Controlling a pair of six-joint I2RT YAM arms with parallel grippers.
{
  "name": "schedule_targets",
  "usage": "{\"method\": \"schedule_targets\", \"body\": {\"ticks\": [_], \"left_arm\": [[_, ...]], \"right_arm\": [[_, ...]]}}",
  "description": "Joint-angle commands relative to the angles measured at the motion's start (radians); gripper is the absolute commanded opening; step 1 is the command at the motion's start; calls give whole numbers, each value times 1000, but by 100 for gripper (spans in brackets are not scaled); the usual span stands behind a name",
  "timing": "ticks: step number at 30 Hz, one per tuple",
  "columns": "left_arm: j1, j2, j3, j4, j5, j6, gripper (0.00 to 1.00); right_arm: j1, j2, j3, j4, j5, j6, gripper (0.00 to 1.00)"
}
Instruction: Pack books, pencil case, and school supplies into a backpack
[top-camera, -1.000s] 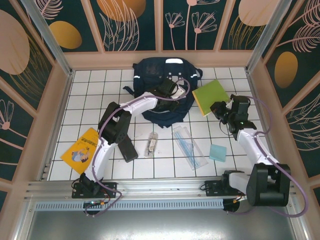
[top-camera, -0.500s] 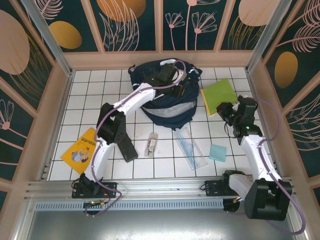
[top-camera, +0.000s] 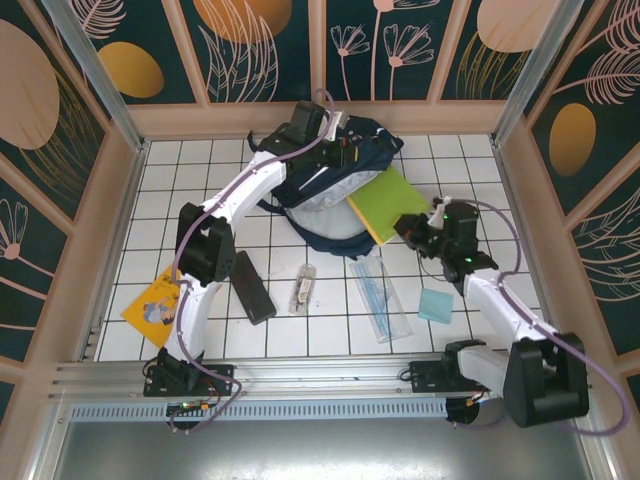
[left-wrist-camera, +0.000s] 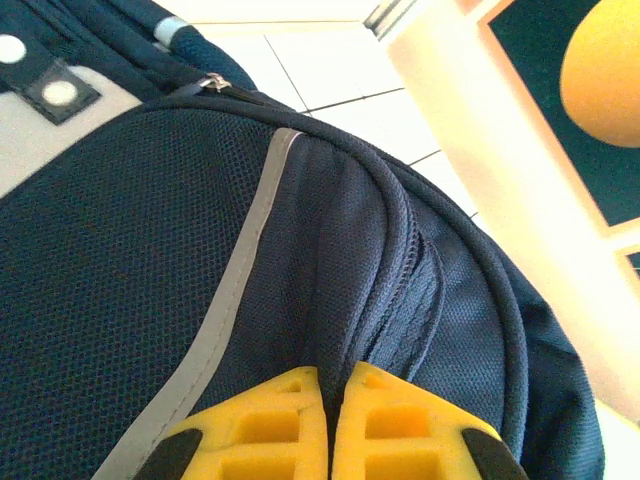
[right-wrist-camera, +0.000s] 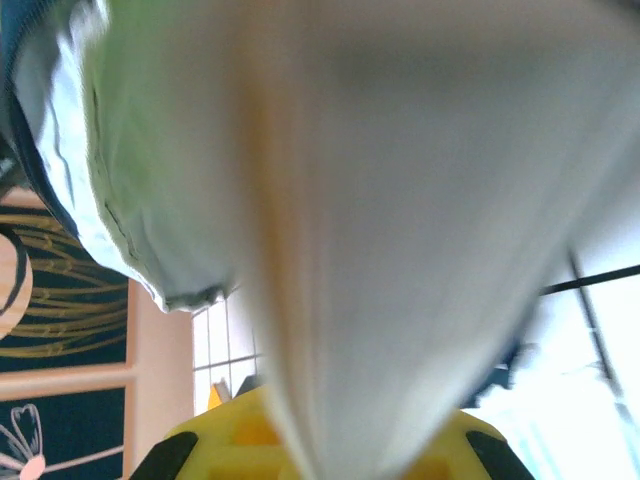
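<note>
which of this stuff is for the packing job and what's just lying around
For the job: backpack, yellow-green book, yellow-orange book, black pencil case, clear tube, ruler set, teal pad.

Not for the job, fixtures rather than loose clutter: white tiled floor, patterned wall panels, metal rail.

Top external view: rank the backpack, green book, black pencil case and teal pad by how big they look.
1. backpack, clearly largest
2. yellow-green book, though lifted, so somewhat nearer the camera
3. black pencil case
4. light-teal pad, smallest
</note>
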Motion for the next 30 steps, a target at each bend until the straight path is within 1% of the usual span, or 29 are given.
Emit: {"method": "schedule_targets", "body": {"ticks": [1,4,6,8,12,14,16,18,20,22,24,25,27,30], "left_arm": [[-5,-88,-12,166,116,-109,0],[-5,-111,-62,214,148,-152,0],[-7,-139,-107,246,150,-169,0],[-7,-169,-152,273,151,-185,0],[-7,-196,-195,285,139,-190,0],[-7,-202,-211,298,135,-199,0],[-7,-207,-226,312,133,-209,0],[-7,-207,-230,316,113,-209,0],[-5,-205,-229,321,90,-209,0],[-3,-200,-225,327,54,-206,0],[1,-195,-224,345,26,-211,0],[3,-189,-223,353,14,-215,0],[5,-178,-216,371,0,-223,0],[7,-156,-202,391,-10,-236,0]], "right_arm": [[51,105,28,242,13,82,0],[93,258,59,411,30,118,0],[125,368,115,504,56,106,0],[158,497,210,574,72,87,0],[196,724,386,641,113,96,0],[199,828,454,673,145,149,0],[201,900,493,728,151,212,0],[204,930,526,692,170,255,1],[207,909,528,617,203,271,21],[208,849,508,515,247,270,46],[208,787,501,395,265,251,63],[206,754,500,324,267,237,68],[201,698,497,201,257,211,74],[185,610,460,75,221,173,78]]}}
